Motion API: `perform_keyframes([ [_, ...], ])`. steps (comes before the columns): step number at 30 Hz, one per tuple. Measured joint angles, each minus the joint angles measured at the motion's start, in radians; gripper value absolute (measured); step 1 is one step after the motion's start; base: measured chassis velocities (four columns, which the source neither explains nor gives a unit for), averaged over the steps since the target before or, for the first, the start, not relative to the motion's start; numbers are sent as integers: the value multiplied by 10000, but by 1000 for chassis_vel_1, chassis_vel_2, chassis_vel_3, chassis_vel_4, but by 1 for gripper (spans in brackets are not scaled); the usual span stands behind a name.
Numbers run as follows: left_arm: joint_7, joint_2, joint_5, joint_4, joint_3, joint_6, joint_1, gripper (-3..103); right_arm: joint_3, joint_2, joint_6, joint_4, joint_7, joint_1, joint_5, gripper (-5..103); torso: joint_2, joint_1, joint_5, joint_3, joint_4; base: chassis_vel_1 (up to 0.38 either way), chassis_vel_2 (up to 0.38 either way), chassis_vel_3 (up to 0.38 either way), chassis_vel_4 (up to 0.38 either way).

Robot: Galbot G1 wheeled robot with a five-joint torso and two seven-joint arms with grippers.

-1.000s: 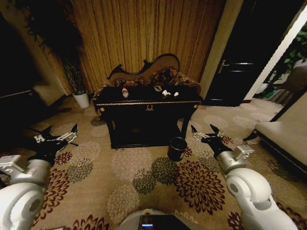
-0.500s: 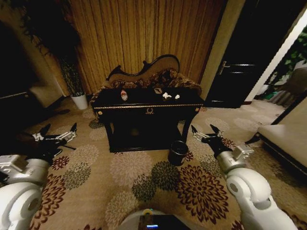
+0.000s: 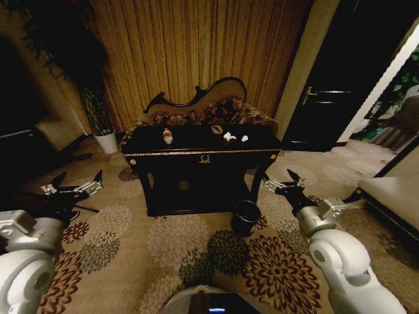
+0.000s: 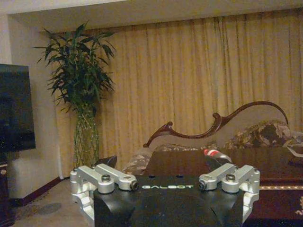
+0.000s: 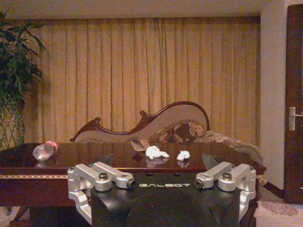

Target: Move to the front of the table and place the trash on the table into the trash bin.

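A: Curtained room, flowered carpet point(image 3: 163, 242) underfoot. Fingers first?

B: Left fingers point(image 3: 97, 178) spread wide, holding nothing, higher than the counter top, well to the left of the counter point(image 3: 203, 152). Right fingers point(image 3: 292, 176) spread wide too, empty, off the counter's right front corner, above and just right of the trash bin point(image 3: 245, 218).

A: And the trash?

B: All up on the counter top: bottle point(image 3: 167, 136) lying toward the left, two paper bits point(image 3: 228, 137) toward the right, tan piece point(image 3: 217, 129) just behind those. Sofa point(image 3: 196, 108) right behind, curtain point(image 3: 196, 46) beyond. Bin on the floor by the right front leg.

A: Step in hand?

B: Probably the approach; counter not yet within reach of either arm.

A: How to do it well?

B: Roll in straight and slow, centred on the gold ornament. Stop short of the front edge. Keep clear of the bin on the right; easy to knock over. Hold both arms above counter height and apart until parked.
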Motion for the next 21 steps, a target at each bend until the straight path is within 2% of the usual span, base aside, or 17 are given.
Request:
perform_keyframes([
  [7, 32, -17, 39, -3, 89, -33, -6, 100, -16, -11, 9, -16, -3, 13, -15, 100, 0, -1, 3, 0, 2, -199, 194, 230, -168],
  [10, 45, -21, 89, -7, 176, -41, -18, 100, -24, -21, 26, -30, -3, 18, -20, 100, -2, 2, 9, 2, 0, -274, 239, 246, -267],
  [13, 46, -21, 117, 0, 249, -46, -56, 100, -34, -32, 55, -48, -3, 29, -18, 100, -1, 3, -7, 2, -4, -291, 237, 262, -284],
  [19, 46, -47, 138, 40, 317, -53, -70, 100, -55, -34, 79, -81, -3, 36, -11, 100, -1, 3, 6, 2, 3, -247, 278, 240, -288],
  [21, 46, -56, 141, 68, 324, -57, -69, 100, -76, -34, 120, -91, -8, 42, 14, 100, -2, 4, -3, 2, -2, -258, 217, 245, -223],
])
